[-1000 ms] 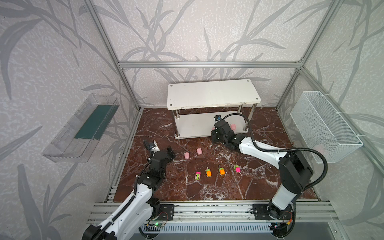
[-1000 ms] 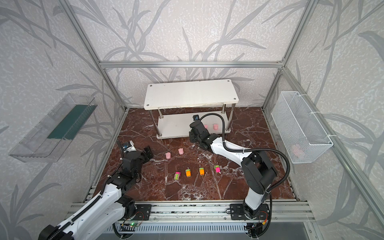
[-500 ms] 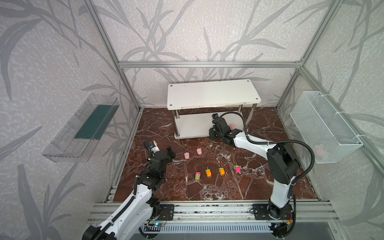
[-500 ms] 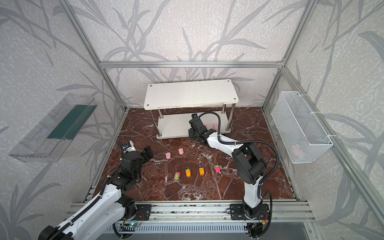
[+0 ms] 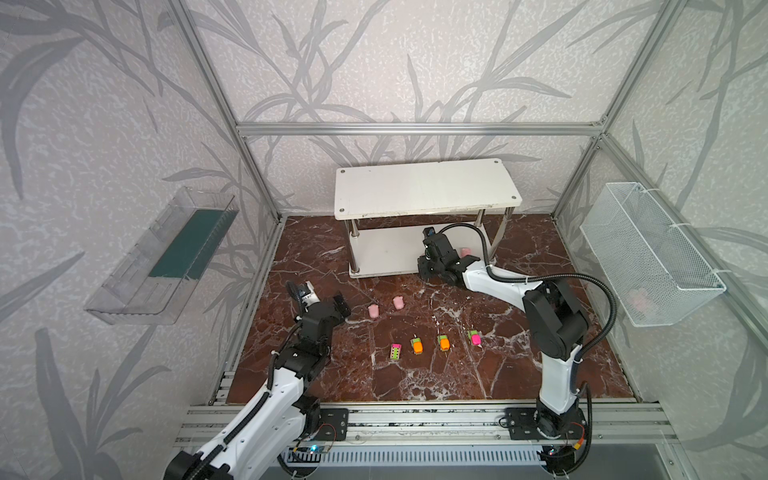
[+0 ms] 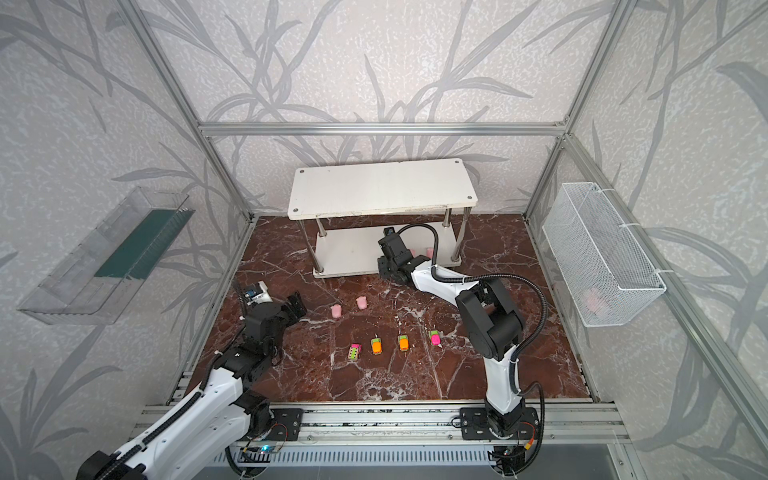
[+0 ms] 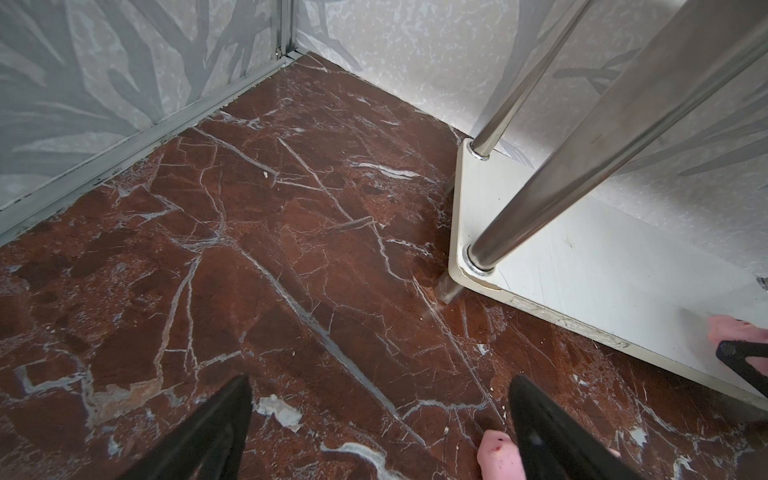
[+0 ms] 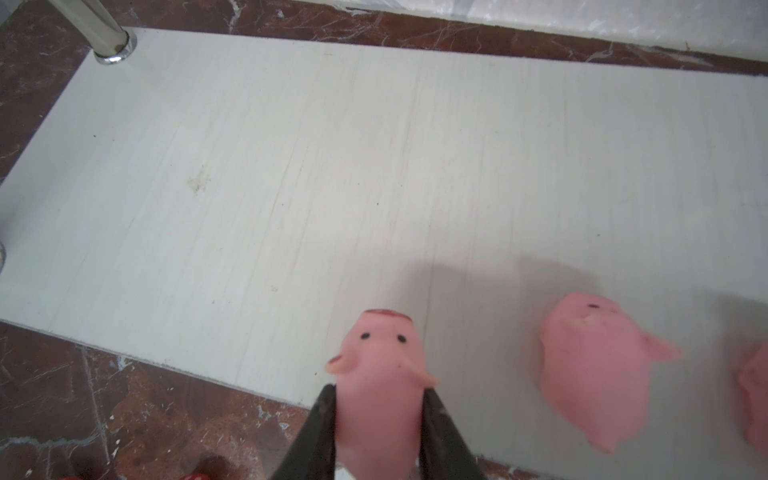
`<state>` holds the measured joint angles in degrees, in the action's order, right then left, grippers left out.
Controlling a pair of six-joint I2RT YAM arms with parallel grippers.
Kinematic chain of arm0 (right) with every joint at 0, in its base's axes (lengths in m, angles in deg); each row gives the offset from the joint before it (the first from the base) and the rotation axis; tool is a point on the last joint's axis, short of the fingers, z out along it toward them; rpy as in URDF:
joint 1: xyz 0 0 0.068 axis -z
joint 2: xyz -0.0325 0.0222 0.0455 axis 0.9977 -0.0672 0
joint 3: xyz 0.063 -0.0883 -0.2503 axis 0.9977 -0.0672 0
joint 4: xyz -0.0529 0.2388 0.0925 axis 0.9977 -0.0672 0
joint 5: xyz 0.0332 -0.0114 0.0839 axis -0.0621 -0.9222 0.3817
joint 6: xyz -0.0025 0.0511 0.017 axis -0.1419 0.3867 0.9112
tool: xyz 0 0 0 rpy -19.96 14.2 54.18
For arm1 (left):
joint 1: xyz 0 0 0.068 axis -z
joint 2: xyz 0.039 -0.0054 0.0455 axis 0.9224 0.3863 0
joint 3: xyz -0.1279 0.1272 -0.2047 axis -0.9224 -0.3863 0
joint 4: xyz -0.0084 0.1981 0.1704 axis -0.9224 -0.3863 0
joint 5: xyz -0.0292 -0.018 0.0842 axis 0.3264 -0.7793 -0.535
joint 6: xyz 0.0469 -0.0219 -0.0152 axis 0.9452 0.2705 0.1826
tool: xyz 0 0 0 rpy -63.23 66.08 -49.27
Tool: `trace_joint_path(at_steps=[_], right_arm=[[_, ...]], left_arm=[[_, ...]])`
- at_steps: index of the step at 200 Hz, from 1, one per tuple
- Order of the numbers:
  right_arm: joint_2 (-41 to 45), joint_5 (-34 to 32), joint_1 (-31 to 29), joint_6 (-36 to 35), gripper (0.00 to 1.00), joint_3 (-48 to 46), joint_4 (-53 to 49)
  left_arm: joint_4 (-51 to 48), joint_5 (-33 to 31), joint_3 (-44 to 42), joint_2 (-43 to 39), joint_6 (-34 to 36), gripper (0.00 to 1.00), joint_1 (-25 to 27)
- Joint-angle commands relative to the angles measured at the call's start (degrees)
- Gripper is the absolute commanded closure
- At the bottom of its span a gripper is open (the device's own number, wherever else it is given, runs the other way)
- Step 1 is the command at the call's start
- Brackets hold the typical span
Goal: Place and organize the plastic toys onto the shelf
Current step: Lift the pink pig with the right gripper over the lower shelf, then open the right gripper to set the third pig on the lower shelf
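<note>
My right gripper (image 8: 380,399) is shut on a pale pink pig-shaped toy (image 8: 380,361), held just over the front edge of the shelf's lower board (image 8: 291,166). Two more pink toys (image 8: 594,365) (image 8: 754,399) lie on that board beside it. The white two-tier shelf (image 5: 428,191) stands at the back, and one shelved toy (image 5: 465,252) shows there. Two pink toys (image 5: 373,310) (image 5: 398,302) and several neon cars (image 5: 417,345) sit on the floor. My left gripper (image 7: 380,380) hangs open over the floor, a pink toy (image 7: 498,453) beside one finger.
A clear plastic tray (image 5: 166,257) hangs on the left wall. On the right wall hangs a white wire basket (image 5: 648,257) with something pink inside. Chrome posts (image 7: 582,174) of the shelf rise close to my left gripper. The floor is brown marble (image 5: 457,374).
My right gripper, still holding the pink toy, has moved a little further in toward the shelf's lower board, and its elbow has swung left. The left arm has not moved.
</note>
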<state>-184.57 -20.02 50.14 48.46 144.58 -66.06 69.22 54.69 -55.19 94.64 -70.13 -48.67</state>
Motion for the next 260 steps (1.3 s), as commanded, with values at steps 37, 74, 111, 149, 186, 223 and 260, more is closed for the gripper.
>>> trace_joint_path(at_steps=[37, 74, 111, 149, 186, 223, 260], right_arm=[[-2.84, 0.97, 1.22, -0.45, 0.68, 3.85, -0.99], [-4.51, 1.22, 1.71, -0.48, 0.68, 5.1, -1.49], [-5.43, 1.83, 2.05, -0.6, 0.67, 5.73, -1.71], [-6.06, 2.02, 2.22, -1.04, 0.66, 6.43, -2.01], [-6.45, 2.37, 2.46, -0.91, 0.65, 6.61, -2.02], [-6.34, 2.29, 2.52, -0.87, 0.62, 6.26, -1.94], [-5.54, 2.63, 2.63, -0.52, 0.54, 5.91, -1.58]], left_arm=[[-0.2, -1.51, -0.68, 0.08, -0.81, 0.06, -0.42], [0.42, -1.35, -0.5, 0.93, -0.81, 0.06, -0.42], [0.91, -1.34, -0.45, 1.69, -0.71, 0.06, -0.51], [1.17, -1.43, -0.57, 2.03, -0.63, 0.06, -0.59], [1.17, -1.51, -0.64, 2.15, -0.64, 0.06, -0.77], [1.08, -1.43, -0.8, 1.96, -0.83, 0.06, -0.84], [0.91, -1.46, -0.76, 1.89, -0.81, 0.06, -1.03]])
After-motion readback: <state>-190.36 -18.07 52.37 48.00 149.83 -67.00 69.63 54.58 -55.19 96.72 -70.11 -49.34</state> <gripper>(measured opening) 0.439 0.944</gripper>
